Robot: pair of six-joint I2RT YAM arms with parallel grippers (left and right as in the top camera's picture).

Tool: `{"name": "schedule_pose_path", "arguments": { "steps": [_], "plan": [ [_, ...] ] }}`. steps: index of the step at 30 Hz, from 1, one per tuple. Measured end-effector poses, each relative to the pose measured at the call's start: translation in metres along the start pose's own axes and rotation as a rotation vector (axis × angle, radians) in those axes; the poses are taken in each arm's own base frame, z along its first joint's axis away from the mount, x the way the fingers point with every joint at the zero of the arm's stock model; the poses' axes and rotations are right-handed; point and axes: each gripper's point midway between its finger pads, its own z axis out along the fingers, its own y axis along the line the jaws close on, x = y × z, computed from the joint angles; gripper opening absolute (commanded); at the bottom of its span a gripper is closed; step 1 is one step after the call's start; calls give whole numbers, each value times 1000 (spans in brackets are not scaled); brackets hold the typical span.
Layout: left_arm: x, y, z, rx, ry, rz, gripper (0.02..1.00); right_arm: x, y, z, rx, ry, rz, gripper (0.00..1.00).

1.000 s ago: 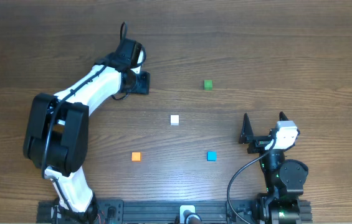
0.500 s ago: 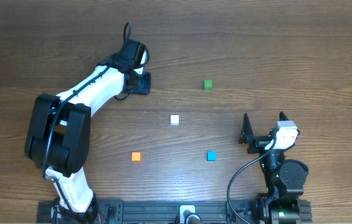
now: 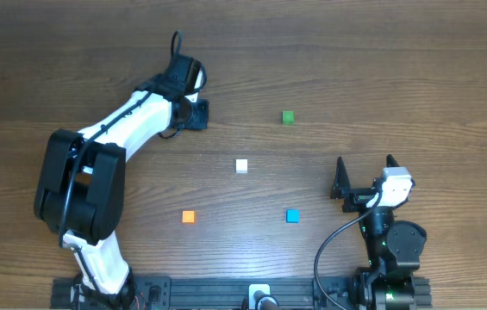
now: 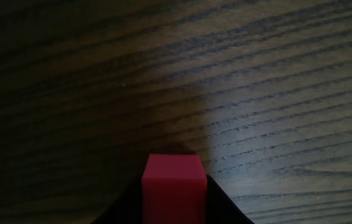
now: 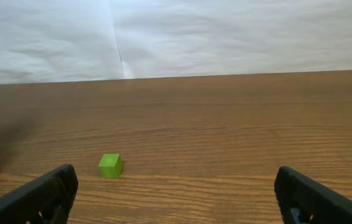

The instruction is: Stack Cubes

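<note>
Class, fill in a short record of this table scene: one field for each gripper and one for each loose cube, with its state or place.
left gripper: shut on red cube, low over the table
right gripper: open, holding nothing
green cube: alone, farthest from the bases
white cube: near the middle
orange cube: near side, left
blue cube: near side, right
stacked: none yet

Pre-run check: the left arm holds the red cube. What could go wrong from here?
1. Only the fingertips of the left gripper flank the red cube, so it may twist or slip in transit.
2. The white cube, a likely base, is small; a slight offset on release could topple the stack.
3. The right gripper waits open near the blue cube, so the arms might crowd each other mid-table.
</note>
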Motion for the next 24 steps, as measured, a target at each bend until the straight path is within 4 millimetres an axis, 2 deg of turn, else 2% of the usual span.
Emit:
{"name": "schedule_pose_path", "arguments": {
  "steps": [6, 9, 13, 15, 19, 24],
  "plan": [
    [3, 1, -1, -6, 16, -13, 45, 0, 0, 0, 0, 0, 0, 991],
    [11, 3, -7, -20, 72, -41, 40, 0, 0, 0, 0, 0, 0, 991],
    [11, -1, -30, -40, 145, -86, 38, 0, 0, 0, 0, 0, 0, 991],
    [5, -8, -45, -42, 149, -98, 40, 0, 0, 0, 0, 0, 0, 993],
    [-6, -35, -84, -33, 109, -100, 38, 0, 0, 0, 0, 0, -1, 991],
    [-3, -89, -134, 19, 12, -62, 38, 0, 0, 0, 0, 0, 0, 991]
  ]
}}
